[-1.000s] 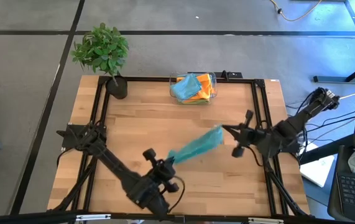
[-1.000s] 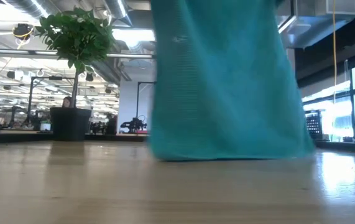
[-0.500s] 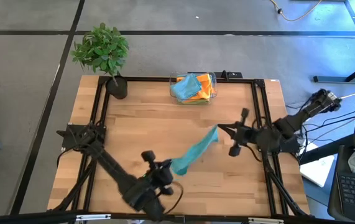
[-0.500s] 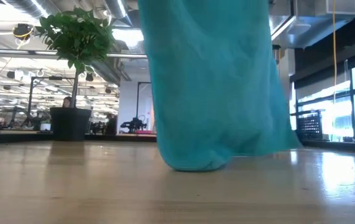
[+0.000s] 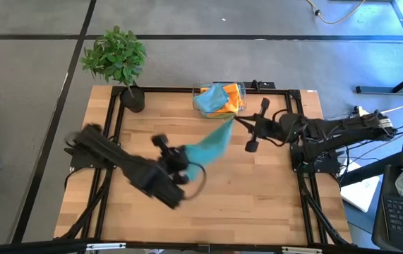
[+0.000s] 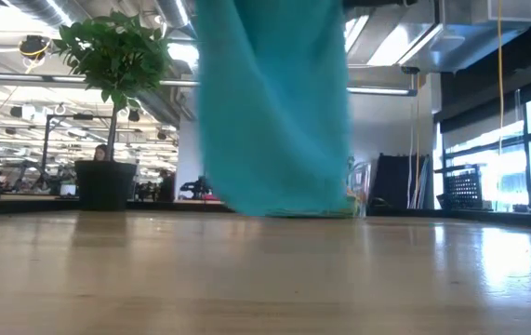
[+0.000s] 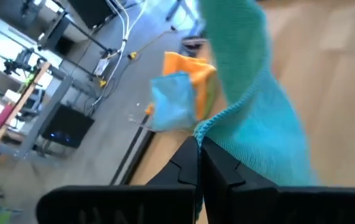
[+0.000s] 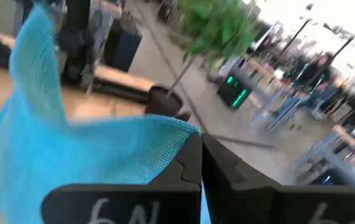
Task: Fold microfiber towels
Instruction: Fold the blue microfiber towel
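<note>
A teal microfiber towel (image 5: 212,141) hangs stretched between my two grippers above the table's middle. My left gripper (image 5: 185,156) is shut on its near-left end, my right gripper (image 5: 235,118) on its far-right end. In the low view the towel (image 6: 274,102) hangs as a wide sheet; I cannot tell whether its lower edge (image 6: 274,210) touches the tabletop. More towels, orange (image 5: 233,97) and blue (image 5: 212,99), lie heaped in a clear bin (image 5: 242,107) at the far edge. My left gripper pinches a corner of the teal towel (image 7: 203,127) between its two shut fingers (image 7: 186,163), slanting slightly downward from the near left. The cloth runs away from the fingers and sags below them. My right gripper pinches another top corner (image 8: 188,132) between its shut fingers (image 8: 217,163), coming nearly level from the table's right. The towel falls away below the fingers.
A potted plant (image 5: 115,56) stands at the table's far left corner. The clear bin sits just beyond the right gripper. Black frame rails (image 5: 296,127) run along the table's sides. Bare wood (image 5: 250,197) lies toward the near edge.
Both grippers have carried the teal towel from the table's middle toward the far edge and the bin, staying shut. The left one has also risen and rolled; the right one has swung toward the table's left. The towel's lower edge has moved away with them.
</note>
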`<act>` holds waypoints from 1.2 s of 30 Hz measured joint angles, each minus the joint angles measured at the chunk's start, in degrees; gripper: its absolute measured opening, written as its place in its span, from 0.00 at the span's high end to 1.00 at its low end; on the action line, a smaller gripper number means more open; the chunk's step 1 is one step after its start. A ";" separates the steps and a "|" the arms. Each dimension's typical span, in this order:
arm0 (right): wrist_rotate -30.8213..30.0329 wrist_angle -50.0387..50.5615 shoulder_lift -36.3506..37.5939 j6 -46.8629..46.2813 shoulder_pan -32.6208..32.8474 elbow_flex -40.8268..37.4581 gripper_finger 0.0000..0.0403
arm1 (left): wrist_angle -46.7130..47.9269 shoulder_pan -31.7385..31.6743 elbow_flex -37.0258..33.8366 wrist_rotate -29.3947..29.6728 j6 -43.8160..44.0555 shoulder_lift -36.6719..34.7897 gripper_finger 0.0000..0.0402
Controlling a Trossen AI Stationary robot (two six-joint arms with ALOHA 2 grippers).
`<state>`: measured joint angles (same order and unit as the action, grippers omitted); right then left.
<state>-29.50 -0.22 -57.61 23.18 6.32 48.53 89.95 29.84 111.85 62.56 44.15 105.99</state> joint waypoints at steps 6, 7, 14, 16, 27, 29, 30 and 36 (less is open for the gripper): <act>4.36 -0.91 0.12 -0.15 -2.51 1.71 0.99 | 0.02 -1.67 -7.67 -5.60 2.96 -12.16 1.00; 5.54 1.14 0.28 -1.89 -2.40 1.71 0.99 | -0.48 -1.32 -8.78 -7.30 4.30 -12.82 1.00; 22.27 21.17 -0.18 -18.87 1.09 -1.13 0.99 | -17.06 4.38 -19.76 -16.42 8.28 -9.24 1.00; 23.69 23.79 -0.17 -23.10 3.19 -3.36 0.99 | -26.62 6.57 -22.54 -17.81 8.21 -6.96 1.00; 37.70 25.09 0.07 -40.73 15.49 -12.40 0.98 | -54.76 15.15 -24.02 -25.61 17.21 9.04 1.00; 38.02 23.40 0.07 -42.79 17.20 -14.15 0.98 | -57.88 15.65 -24.01 -26.54 18.22 11.11 1.00; 37.90 22.08 -0.08 -43.58 17.89 -15.01 0.97 | -58.74 15.79 -23.98 -26.58 18.48 11.91 1.00; 30.09 18.87 -1.09 -42.16 18.71 -17.89 0.97 | -53.81 15.19 -24.00 -25.75 18.74 13.42 1.00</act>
<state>0.58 18.65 -58.69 -18.97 25.03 30.64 36.15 45.03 87.85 36.81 62.88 119.41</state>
